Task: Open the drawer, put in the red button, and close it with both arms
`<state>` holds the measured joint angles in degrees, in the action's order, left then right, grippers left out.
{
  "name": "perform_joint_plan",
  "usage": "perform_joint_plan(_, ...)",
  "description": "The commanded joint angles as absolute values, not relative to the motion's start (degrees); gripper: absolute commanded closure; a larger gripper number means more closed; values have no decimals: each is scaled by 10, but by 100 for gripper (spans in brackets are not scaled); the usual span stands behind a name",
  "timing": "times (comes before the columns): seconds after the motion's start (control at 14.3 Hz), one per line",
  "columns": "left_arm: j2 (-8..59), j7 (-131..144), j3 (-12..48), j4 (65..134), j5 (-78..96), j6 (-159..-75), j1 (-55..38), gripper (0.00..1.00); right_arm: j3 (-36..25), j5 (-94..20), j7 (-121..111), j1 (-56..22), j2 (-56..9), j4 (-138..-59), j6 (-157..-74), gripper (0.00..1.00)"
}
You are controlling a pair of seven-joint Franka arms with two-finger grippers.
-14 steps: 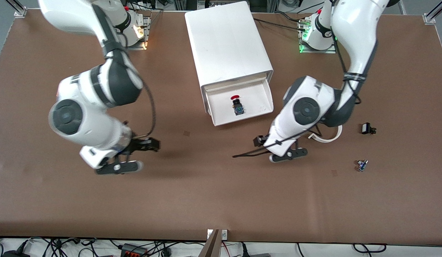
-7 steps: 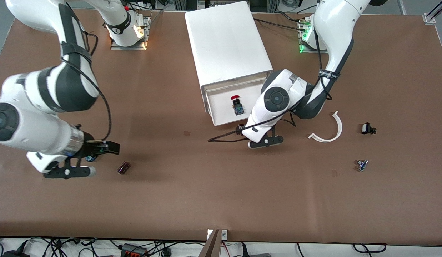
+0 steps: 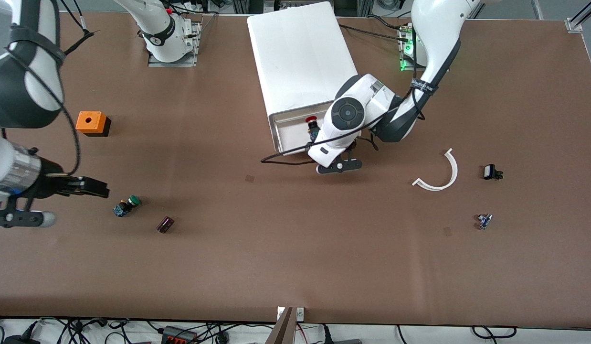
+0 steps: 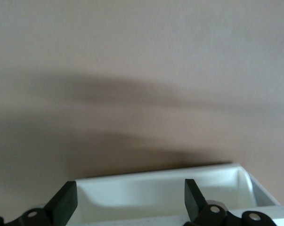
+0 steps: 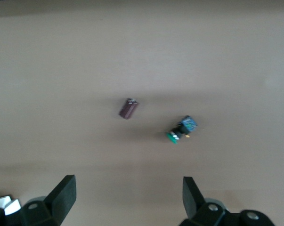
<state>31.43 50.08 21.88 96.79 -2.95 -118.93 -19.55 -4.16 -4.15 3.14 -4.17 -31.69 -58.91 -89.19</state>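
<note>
The white cabinet [image 3: 302, 52] stands at the table's back middle. Its top drawer [image 3: 290, 136] sticks out a short way toward the front camera. The red button [image 3: 313, 124] lies in it, partly hidden by the left arm's wrist. My left gripper [image 3: 341, 165] is open and empty, low at the drawer's front. In the left wrist view [image 4: 130, 200] the drawer's front rim [image 4: 156, 176] lies between the spread fingers. My right gripper [image 3: 78, 205] is open and empty over the table at the right arm's end; it also shows in the right wrist view [image 5: 127, 195].
An orange box with a hole [image 3: 91, 123], a green-capped switch [image 3: 126, 206] [image 5: 181, 129] and a small purple part [image 3: 165, 224] [image 5: 128, 108] lie near my right gripper. A white curved strip [image 3: 441, 174], a small black part [image 3: 491, 172] and a small blue part [image 3: 483, 221] lie toward the left arm's end.
My left gripper has moved to the drawer's front and the drawer has slid partway in. My right arm has swung away toward its end of the table, uncovering the orange box and green switch.
</note>
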Motion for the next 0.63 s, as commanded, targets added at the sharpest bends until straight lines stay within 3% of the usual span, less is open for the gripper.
perform_joint_plan(0.0,294,505,241,991,-24,-1165,-191,0,-35,-37,-24,-5,-289,-602,-877,0)
perform_joint_plan(0.56,295,505,265,1002,-23,-1150,-187,0,-30,9,-45,18,-143,-787,-882,0)
